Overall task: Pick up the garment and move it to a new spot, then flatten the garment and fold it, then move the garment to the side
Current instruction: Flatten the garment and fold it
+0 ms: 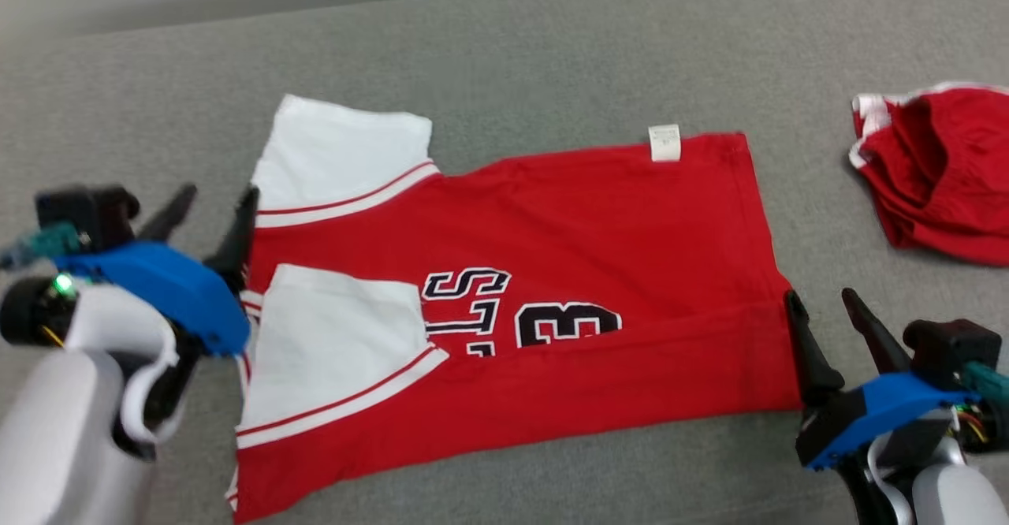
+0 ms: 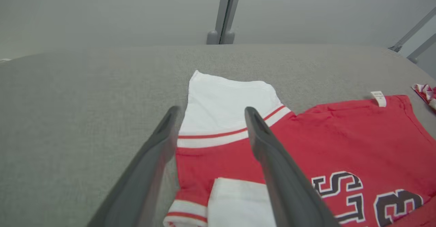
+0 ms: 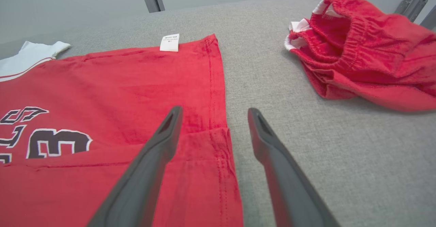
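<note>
The left gripper [image 1: 218, 198] is wide open and holds nothing; in the head view it sits at the left end of the red shirt [image 1: 567, 225], right by the two white sleeves. The right gripper [image 1: 820, 298] is wide open too, with nothing in it, at the shirt's near right corner. The shirt lies flat in the middle of the gray table [image 1: 552, 60]. Its near edge is folded over and hides the bottom of the black number. A small white tag [image 1: 664, 142] sticks out at the far edge. A bunched-up pair of red shorts [image 1: 938, 186] lies well apart at the far right. In the left wrist view, the left gripper [image 2: 212, 111] has one finger over the gray table and the other over the shirt [image 2: 340, 135], with the far white sleeve [image 2: 224, 101] between them. In the right wrist view, the right gripper [image 3: 215, 111] has one finger over the shirt's [image 3: 136, 84] right edge and the other over the bare table, with the shorts [image 3: 368, 49] farther off.
</note>
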